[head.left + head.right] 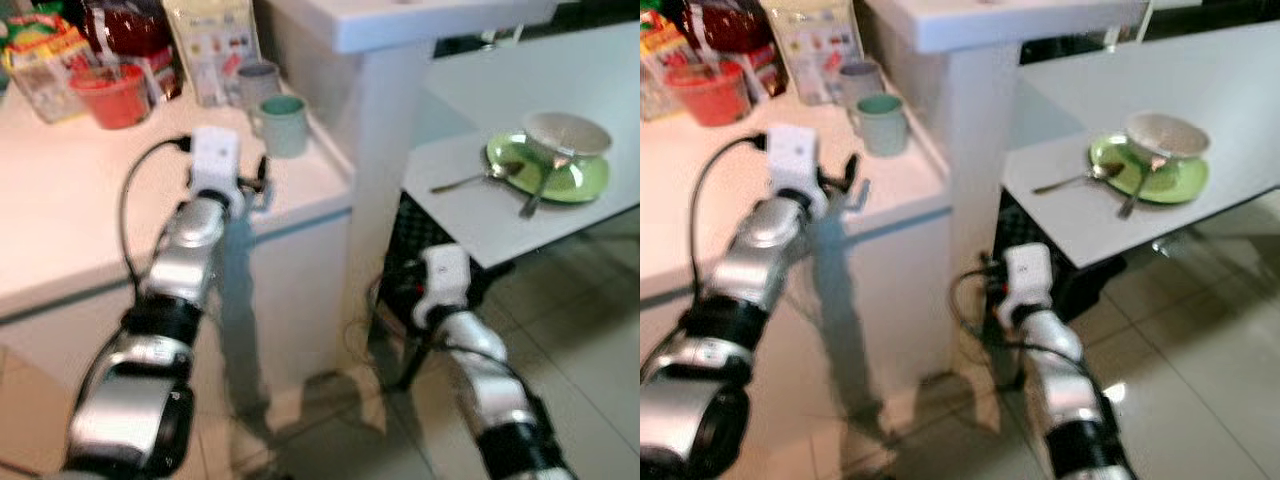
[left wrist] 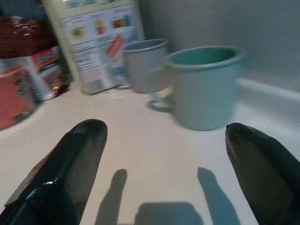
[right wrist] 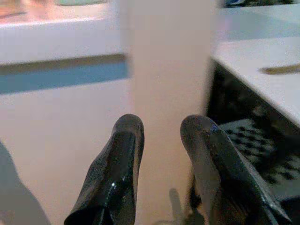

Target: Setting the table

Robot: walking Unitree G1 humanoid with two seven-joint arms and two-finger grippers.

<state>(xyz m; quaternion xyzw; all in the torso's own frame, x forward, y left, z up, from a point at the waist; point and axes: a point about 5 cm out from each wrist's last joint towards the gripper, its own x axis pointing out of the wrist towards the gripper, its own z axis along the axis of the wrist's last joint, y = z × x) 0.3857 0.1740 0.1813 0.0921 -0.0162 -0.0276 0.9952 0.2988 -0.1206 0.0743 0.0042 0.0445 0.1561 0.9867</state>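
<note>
Leftmost, at ten o'clock on the smooth white counter (image 1: 60, 200), stands a red plastic tub (image 1: 110, 95) among glossy food packets; a cream pouch (image 2: 93, 42) bears small pictures and print too blurred to read. Next come two plain cylindrical mugs with loop handles: a grey mug (image 1: 256, 82) behind, and a matte green mug (image 1: 283, 124) just in front of it, nearly touching. The left gripper (image 2: 166, 173) hovers low over the counter with its ribbed black fingers (image 2: 70, 164) spread wide and empty, the green mug just ahead at one o'clock between the fingertips' lines, not touched. A white square pillar (image 1: 385, 170) separates counter from a pale table (image 1: 470, 215). Under that table's edge sits a black lattice chair (image 3: 253, 140). Low at five o'clock, the right gripper (image 3: 161, 129) hangs before the pillar, its glossy fingers (image 3: 117, 164) slightly parted with nothing between them. Far right, at two o'clock, a round green plate (image 1: 590, 175) carries a shallow white bowl (image 1: 567, 134); a metal spoon (image 1: 475, 180) lies by the rim and a second utensil (image 1: 535, 195) leans off the plate.
</note>
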